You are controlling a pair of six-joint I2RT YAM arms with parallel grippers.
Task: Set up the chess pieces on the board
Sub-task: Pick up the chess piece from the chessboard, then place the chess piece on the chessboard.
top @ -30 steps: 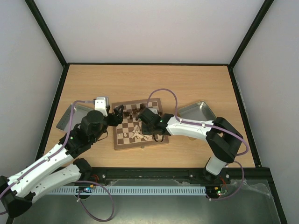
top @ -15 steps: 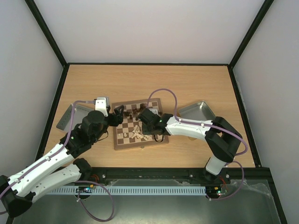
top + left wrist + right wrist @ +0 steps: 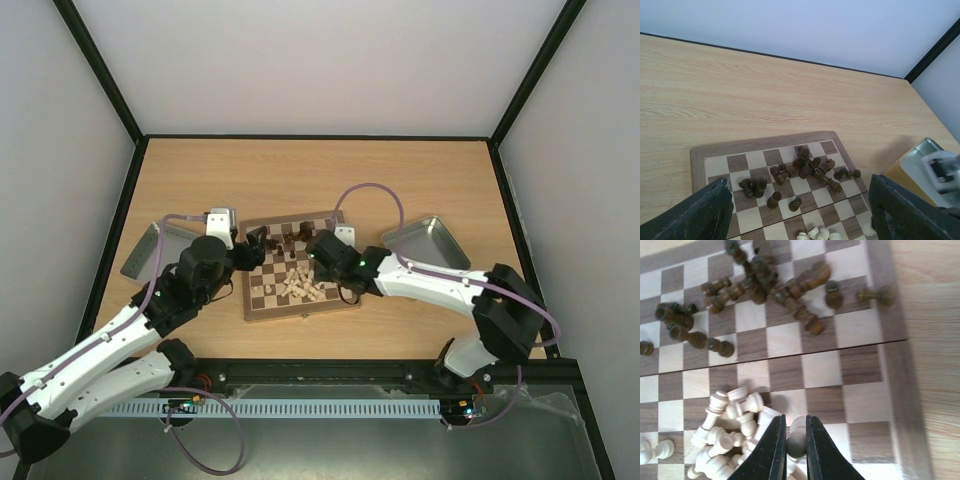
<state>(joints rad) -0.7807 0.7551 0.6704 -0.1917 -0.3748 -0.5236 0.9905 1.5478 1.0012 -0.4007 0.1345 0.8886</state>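
The board [image 3: 268, 298] lies between my arms, with its pieces in heaps. Dark brown pieces [image 3: 805, 166] lie tumbled on its far rows, also in the right wrist view [image 3: 765, 282]. Cream pieces [image 3: 735, 420] lie piled on the near rows [image 3: 298, 284]. My right gripper [image 3: 795, 431] is shut on a cream pawn [image 3: 797, 429], held just above the board beside the cream pile; it is hidden under my arm in the top view [image 3: 325, 280]. My left gripper [image 3: 800, 187] is open wide and empty over the board's left side [image 3: 257, 244].
A grey metal tray [image 3: 148, 252] lies left of the board, partly under my left arm. A second tray [image 3: 428, 240] lies right of the board and shows in the left wrist view [image 3: 929, 149]. Bare tabletop stretches behind the board.
My right arm has swung its elbow out to the right and its wrist has shifted a little right over the board. The left arm has barely moved.
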